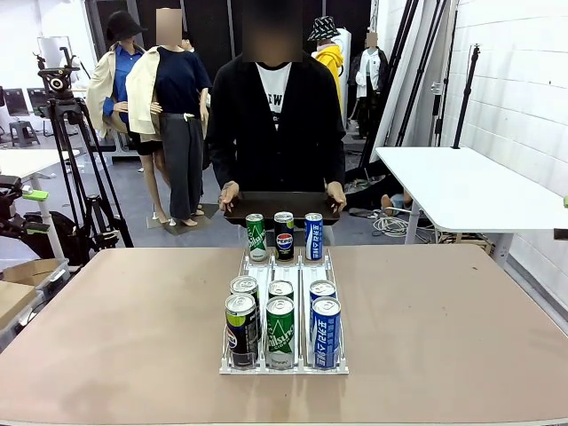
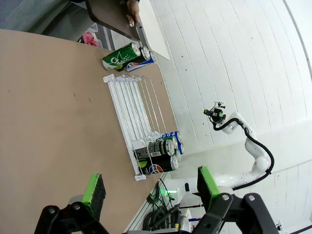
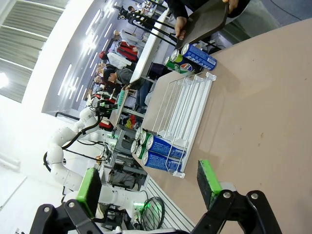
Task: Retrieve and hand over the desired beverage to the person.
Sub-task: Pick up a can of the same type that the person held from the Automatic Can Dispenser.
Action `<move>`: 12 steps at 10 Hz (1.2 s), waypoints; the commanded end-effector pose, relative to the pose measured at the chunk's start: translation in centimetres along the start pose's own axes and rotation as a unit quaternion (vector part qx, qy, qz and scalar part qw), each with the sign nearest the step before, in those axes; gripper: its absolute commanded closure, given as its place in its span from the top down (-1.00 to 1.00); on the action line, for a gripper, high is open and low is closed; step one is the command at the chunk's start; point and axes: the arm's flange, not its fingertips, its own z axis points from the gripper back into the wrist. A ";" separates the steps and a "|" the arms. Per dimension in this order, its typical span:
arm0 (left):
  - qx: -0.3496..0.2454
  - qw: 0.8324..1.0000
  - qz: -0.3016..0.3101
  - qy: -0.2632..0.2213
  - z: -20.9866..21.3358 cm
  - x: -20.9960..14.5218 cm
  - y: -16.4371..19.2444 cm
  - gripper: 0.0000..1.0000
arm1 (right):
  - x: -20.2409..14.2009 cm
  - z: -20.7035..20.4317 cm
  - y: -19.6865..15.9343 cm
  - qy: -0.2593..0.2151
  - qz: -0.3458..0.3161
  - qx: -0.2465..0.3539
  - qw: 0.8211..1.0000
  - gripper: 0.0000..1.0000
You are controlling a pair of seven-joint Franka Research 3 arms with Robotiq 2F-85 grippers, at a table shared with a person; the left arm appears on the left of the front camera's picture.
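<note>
We found the left gripper (image 2: 151, 188) and right gripper (image 3: 149, 187) spread apart, empty; the person (image 1: 276, 115) held a tray (image 1: 266, 202) at twelve o'clock of the can rack (image 1: 284, 370).

Rear cans (image 1: 280, 289) sit half hidden behind the row (image 1: 280, 333) by the tabletop's (image 1: 106, 337) near edge. The left wrist view crops the tray (image 2: 111, 19).

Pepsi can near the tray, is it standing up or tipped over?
Standing up. The Pepsi can has its silver top facing up, between a green can and a blue can.
</note>
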 end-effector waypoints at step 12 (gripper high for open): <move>0.004 1.000 0.006 -0.004 0.1 0.0 0.0 1.00 | -5.2 -14.2 12.6 0.184 0.067 -0.092 0.976 1.00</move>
